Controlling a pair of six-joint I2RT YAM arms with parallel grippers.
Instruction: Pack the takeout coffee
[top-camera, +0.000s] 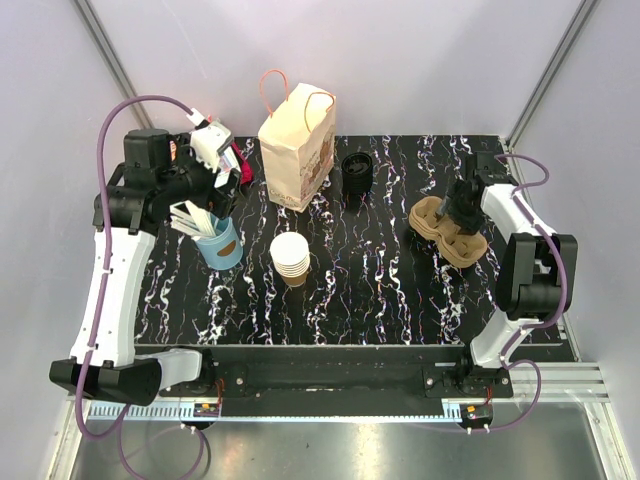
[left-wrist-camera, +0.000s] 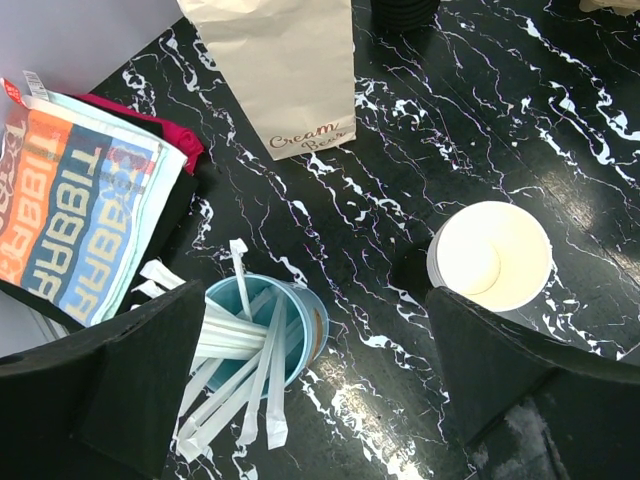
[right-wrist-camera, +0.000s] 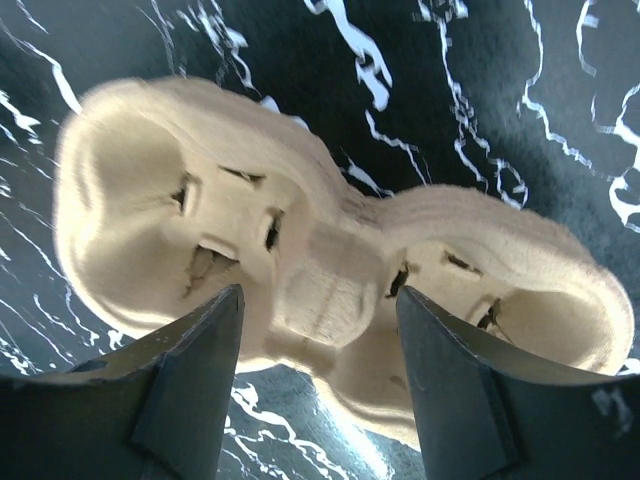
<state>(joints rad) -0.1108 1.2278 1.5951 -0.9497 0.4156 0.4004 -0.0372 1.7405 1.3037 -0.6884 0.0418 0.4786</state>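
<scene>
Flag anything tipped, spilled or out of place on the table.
Nothing is spilled or damaged. Only the white sticks look untidy, splaying over one side of the blue cup. The paper bag and cup stack stand upright.

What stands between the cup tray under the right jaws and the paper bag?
A black round item, seemingly stacked lids, stands roughly on the line from the cup tray to the paper bag, nearer the bag. The right gripper has its jaws directly over the tray, nothing between.
</scene>
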